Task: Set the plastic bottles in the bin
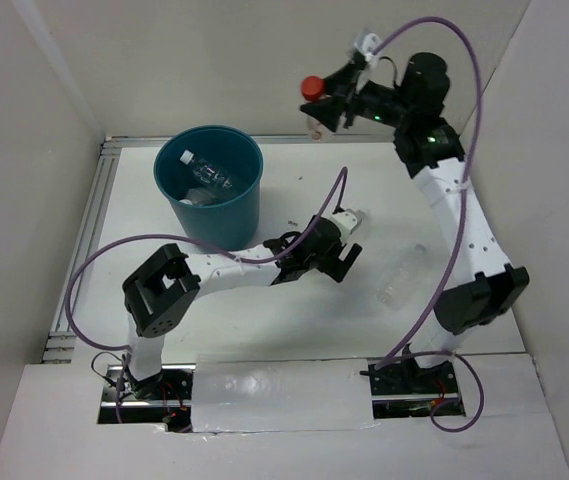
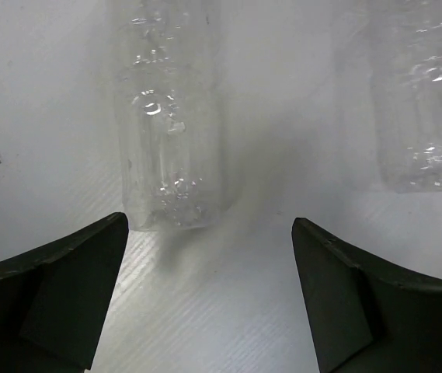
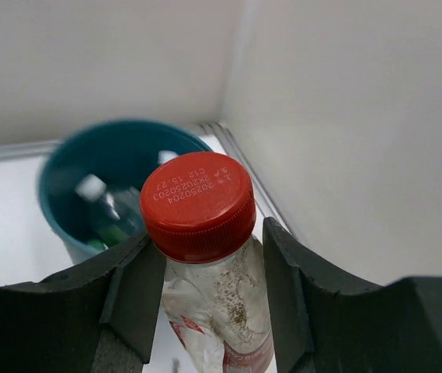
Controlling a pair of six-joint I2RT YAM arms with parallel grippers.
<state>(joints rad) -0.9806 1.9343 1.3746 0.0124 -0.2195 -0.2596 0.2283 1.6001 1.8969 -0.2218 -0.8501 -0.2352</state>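
Your right gripper (image 1: pixel 326 100) held the clear plastic bottle with a red cap (image 1: pixel 312 88) clamped high to the right of the round teal-blue plastic bin (image 1: pixel 244 215), not over it, so a release there would probably have missed, while your left gripper (image 1: pixel 339 255), wide open and empty, hovered right of the bin.

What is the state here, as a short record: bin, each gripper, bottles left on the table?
Bin: upright, holds at least one white-capped bottle
Right gripper: shut on a red-capped bottle, held up, short of the bin
Left gripper: open, aimed at a clear bottle lying on the table
Also on table: another clear bottle, off to the right in the left wrist view
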